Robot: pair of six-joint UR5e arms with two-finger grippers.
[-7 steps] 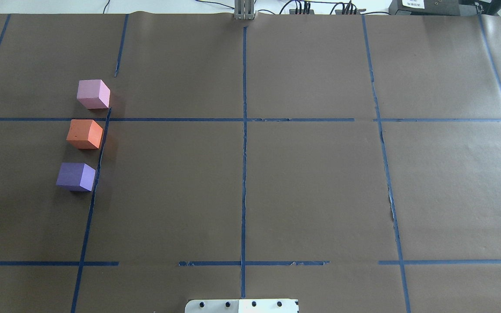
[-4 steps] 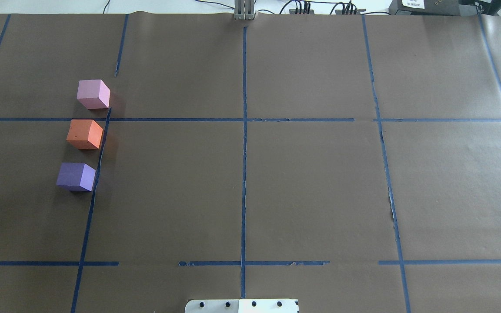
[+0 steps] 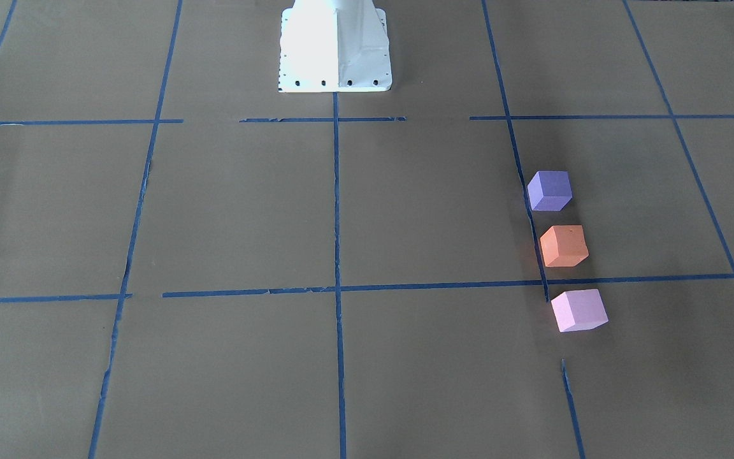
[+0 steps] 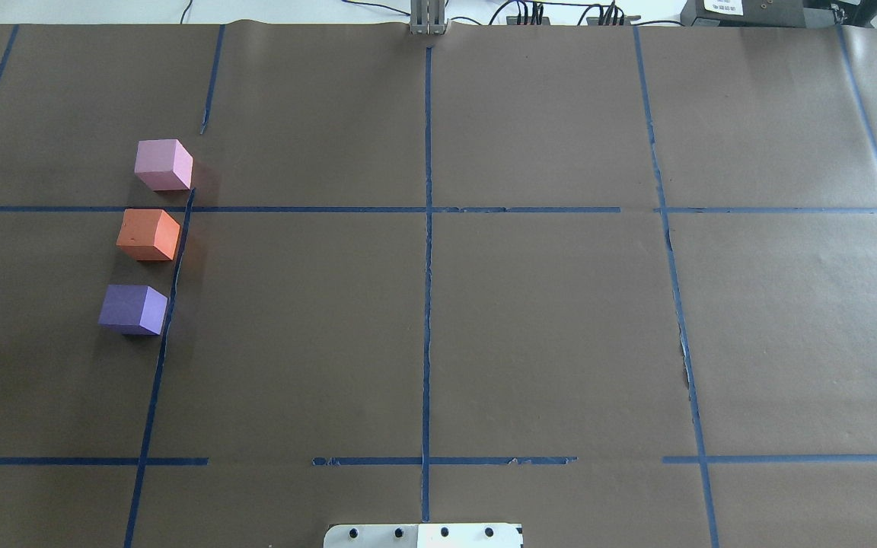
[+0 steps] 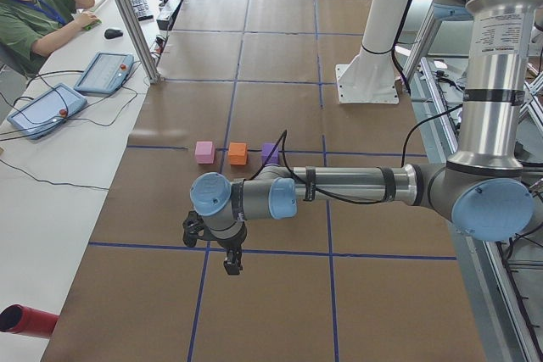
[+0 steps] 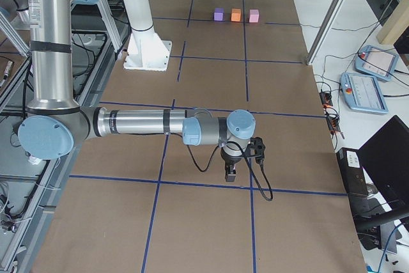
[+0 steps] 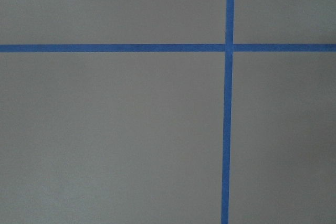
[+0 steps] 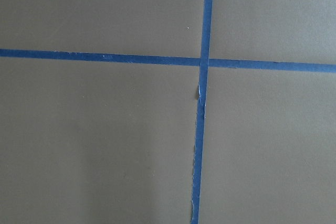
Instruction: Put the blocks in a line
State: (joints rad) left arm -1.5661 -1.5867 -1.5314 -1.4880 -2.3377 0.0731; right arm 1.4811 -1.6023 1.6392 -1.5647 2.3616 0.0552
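Observation:
Three blocks stand in a near-straight row with small gaps on the left side of the overhead view: light pink [image 4: 163,164] farthest, orange [image 4: 148,234] in the middle, violet-purple [image 4: 133,309] nearest. The front view shows them too: purple [image 3: 550,190], orange [image 3: 564,246], pink [image 3: 578,310]. My left gripper [image 5: 232,264] hangs over bare paper well away from the row and shows only in the left side view. My right gripper [image 6: 231,174] shows in the right side view and at the very top edge of the left side view, far from the blocks [image 6: 236,14]. I cannot tell whether either is open or shut. Both wrist views show only paper and tape.
Brown paper with a blue tape grid [image 4: 428,228] covers the table. The white robot base [image 3: 335,44] stands at the near middle edge. An operator [image 5: 34,14] sits beyond the far edge beside two tablets [image 5: 103,72]. A red cylinder [image 5: 25,320] lies off the paper.

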